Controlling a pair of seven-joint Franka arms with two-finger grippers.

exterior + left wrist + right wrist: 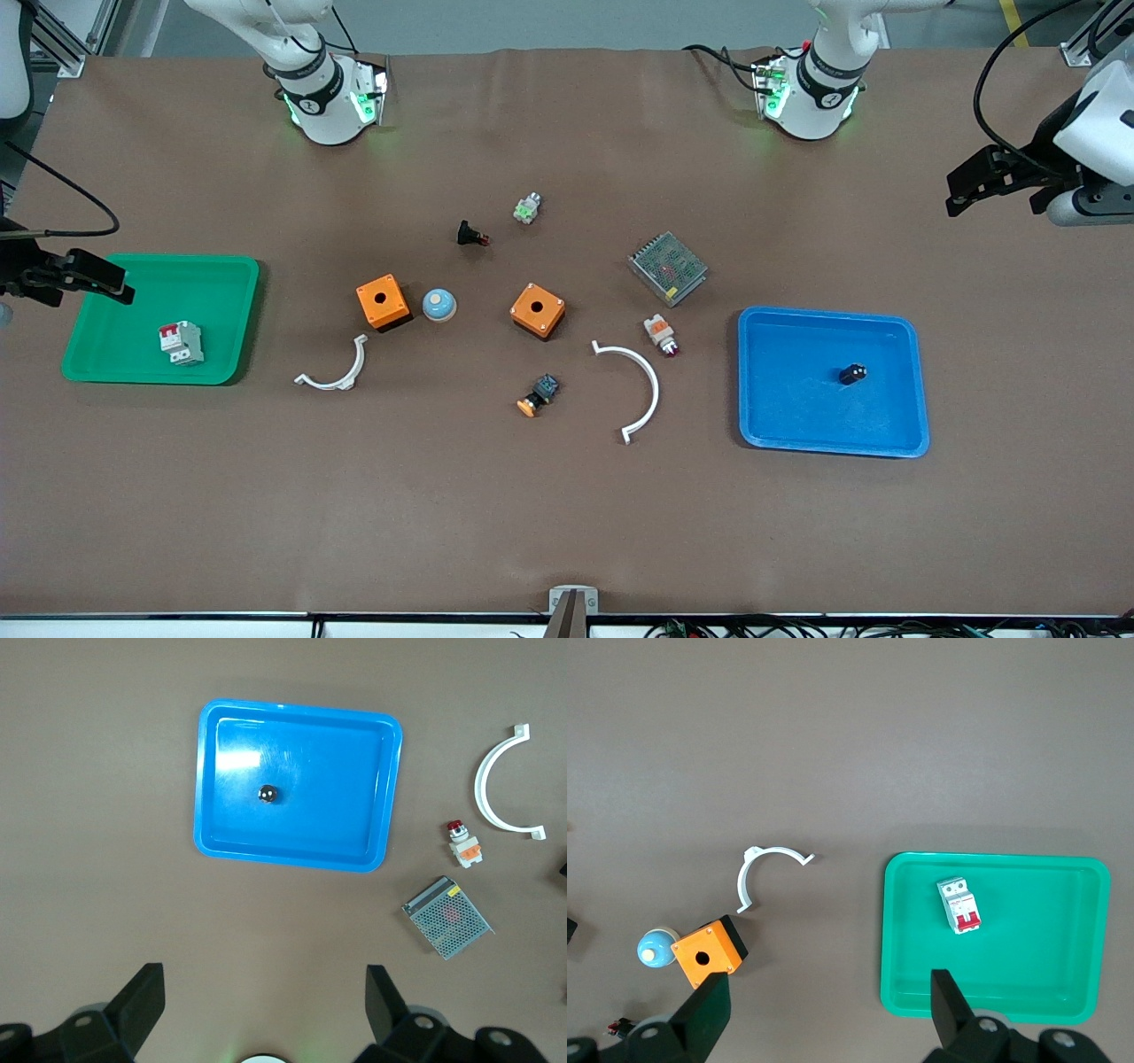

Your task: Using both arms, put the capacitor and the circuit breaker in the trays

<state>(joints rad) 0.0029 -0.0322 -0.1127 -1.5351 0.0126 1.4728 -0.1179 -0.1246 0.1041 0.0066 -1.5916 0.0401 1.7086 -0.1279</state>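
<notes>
The circuit breaker (182, 342), a white-grey block with red levers, lies in the green tray (221, 275) at the right arm's end; it also shows in the right wrist view (959, 905). The capacitor (852, 374), a tiny black cylinder, lies in the blue tray (886, 443) at the left arm's end and shows in the left wrist view (267, 795). My right gripper (106, 279) (831, 977) is open and empty, raised by the green tray's outer edge. My left gripper (955, 195) (266, 973) is open and empty, raised over bare table beside the blue tray.
Between the trays lie two orange boxes (383, 301) (538, 310), a blue dome (438, 305), two white curved brackets (335, 372) (633, 390), a metal mesh unit (668, 268), an indicator lamp (660, 334) and three push-buttons (471, 235) (527, 208) (539, 395).
</notes>
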